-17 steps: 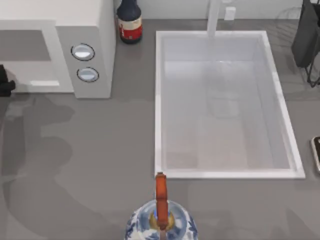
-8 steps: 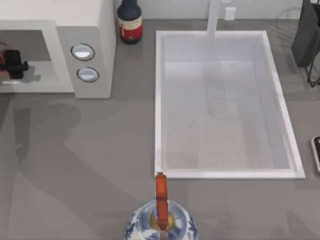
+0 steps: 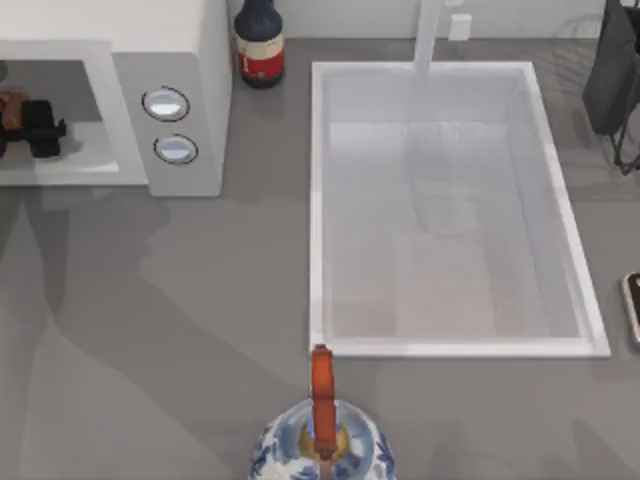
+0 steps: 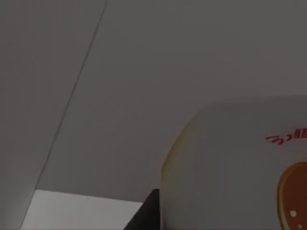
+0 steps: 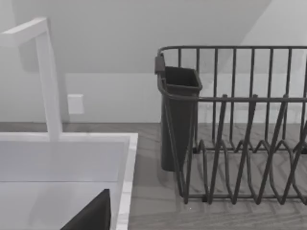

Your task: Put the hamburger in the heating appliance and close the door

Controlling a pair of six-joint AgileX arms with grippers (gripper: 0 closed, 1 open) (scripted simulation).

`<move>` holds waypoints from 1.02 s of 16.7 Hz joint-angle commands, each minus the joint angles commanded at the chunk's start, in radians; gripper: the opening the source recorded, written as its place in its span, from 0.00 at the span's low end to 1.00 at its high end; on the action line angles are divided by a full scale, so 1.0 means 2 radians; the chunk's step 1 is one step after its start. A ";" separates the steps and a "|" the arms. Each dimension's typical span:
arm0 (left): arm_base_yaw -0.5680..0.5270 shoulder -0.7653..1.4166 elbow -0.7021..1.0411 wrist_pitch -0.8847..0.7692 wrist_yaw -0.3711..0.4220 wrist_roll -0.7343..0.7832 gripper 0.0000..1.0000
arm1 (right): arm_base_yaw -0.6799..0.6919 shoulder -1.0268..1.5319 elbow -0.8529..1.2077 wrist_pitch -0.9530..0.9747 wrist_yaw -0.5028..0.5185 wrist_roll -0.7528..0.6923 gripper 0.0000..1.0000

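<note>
Hamburger [image 4: 240, 167] sits inside the microwave's [image 3: 180, 60] grey cavity at the table's far left, clasped by the left gripper [image 3: 35, 128]. Two silver knobs [image 3: 166, 103] sit right of the opening. Right gripper: fingers' state cannot be told. Sink [image 3: 320, 200] lies well apart.

The hamburger [image 4: 240, 167] carries small red lettering on its whitish top, cut off at the picture's edge and too partial to read. The dark bottle [image 3: 259, 42] has a red-and-white label whose print cannot be made out.
</note>
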State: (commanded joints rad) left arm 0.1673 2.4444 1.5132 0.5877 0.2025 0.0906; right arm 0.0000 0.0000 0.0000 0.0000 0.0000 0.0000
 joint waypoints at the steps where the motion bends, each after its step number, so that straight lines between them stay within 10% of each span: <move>1: 0.001 0.009 0.008 0.002 0.001 -0.003 0.00 | 0.000 0.000 0.000 0.000 0.000 0.000 1.00; 7: 0.002 0.019 0.009 0.003 0.001 -0.005 0.00 | 0.000 0.000 0.000 0.000 0.000 0.000 1.00; 17: 0.002 0.019 0.009 0.003 0.001 -0.005 0.75 | 0.000 0.000 0.000 0.000 0.000 0.000 1.00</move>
State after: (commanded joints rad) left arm 0.1716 2.4815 1.5313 0.5927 0.2043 0.0800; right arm 0.0000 0.0000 0.0000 0.0000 0.0000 0.0000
